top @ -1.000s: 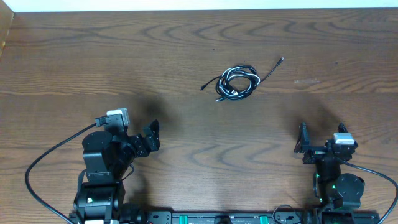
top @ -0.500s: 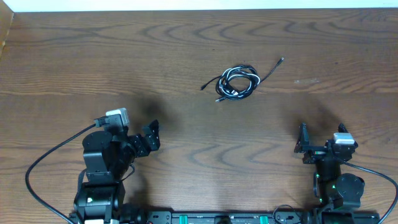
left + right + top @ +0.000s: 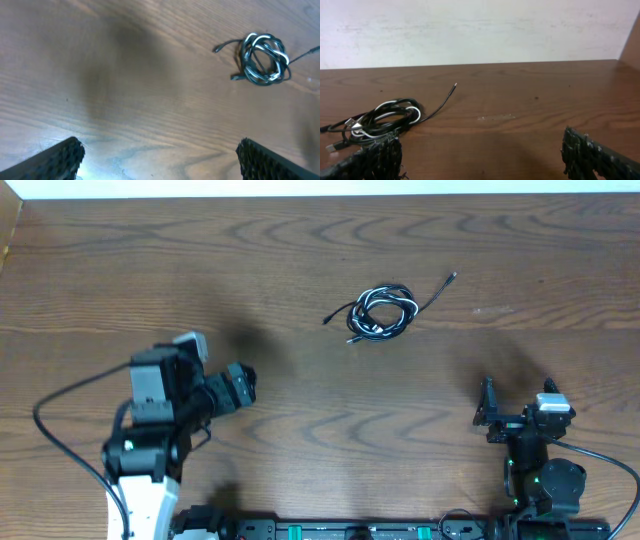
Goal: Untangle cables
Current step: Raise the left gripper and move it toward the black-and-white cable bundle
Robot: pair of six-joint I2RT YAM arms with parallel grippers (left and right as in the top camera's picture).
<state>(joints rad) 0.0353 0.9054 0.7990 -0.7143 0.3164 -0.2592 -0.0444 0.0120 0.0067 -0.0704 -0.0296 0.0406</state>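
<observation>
Cables: black and white cords coiled in one bundle at the far middle of the table. Which strand crosses which cannot be made out. Left gripper and right gripper: jaws spread wide, empty, touching nothing, both well apart from the bundle.

Left tool and right tool, jaws wide, well apart.
</observation>
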